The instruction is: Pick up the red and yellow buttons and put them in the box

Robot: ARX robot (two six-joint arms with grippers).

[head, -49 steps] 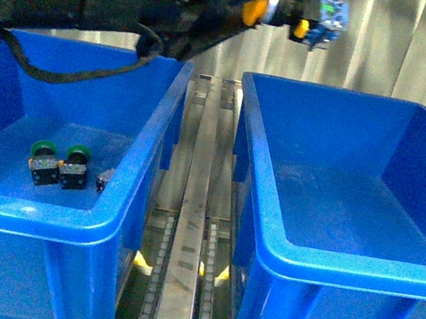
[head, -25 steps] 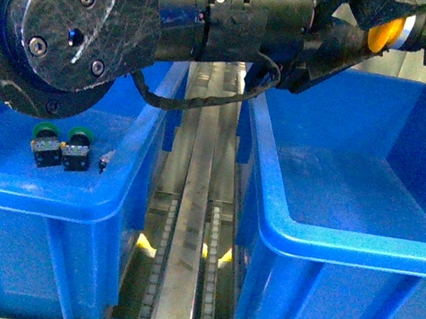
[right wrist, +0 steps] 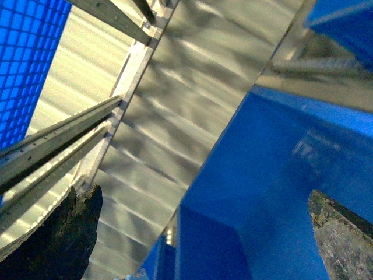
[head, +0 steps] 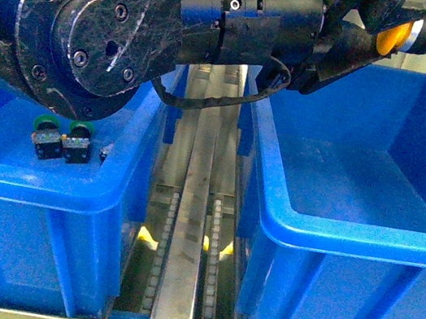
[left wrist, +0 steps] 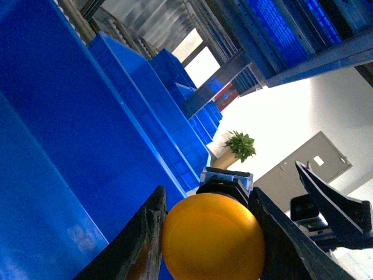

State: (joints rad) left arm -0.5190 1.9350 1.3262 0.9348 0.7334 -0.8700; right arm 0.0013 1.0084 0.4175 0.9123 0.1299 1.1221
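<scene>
At the far left stands a blue crate [head: 35, 186] with a straight front rim. On its floor two green-capped buttons [head: 48, 125] sit side by side on dark bodies, touching or nearly so, with a small dark piece [head: 105, 155] just beside them. The black left arm [head: 95, 31] fills the upper part of the front view. It starts above this crate and reaches across to the right.

Between the two crates runs a grey metal rail [head: 188, 229], with roller tracks on either side of it.

On the right is the box [head: 348, 233], deep and blue, its floor bare where it shows. High over its far part hangs the left gripper [head: 401, 27], clamped on the yellow button [head: 393, 36], which is clear of the box's walls and floor. The left wrist view shows the round yellow cap [left wrist: 213, 236] pinched between two dark fingers [left wrist: 145, 239], one on each side, with blue crate walls behind.

The right gripper [right wrist: 210, 233] shows only in its own wrist view. Its two rough dark fingers [right wrist: 78, 233] stand well apart with nothing between them, before a blue crate wall and corrugated grey sheeting.
</scene>
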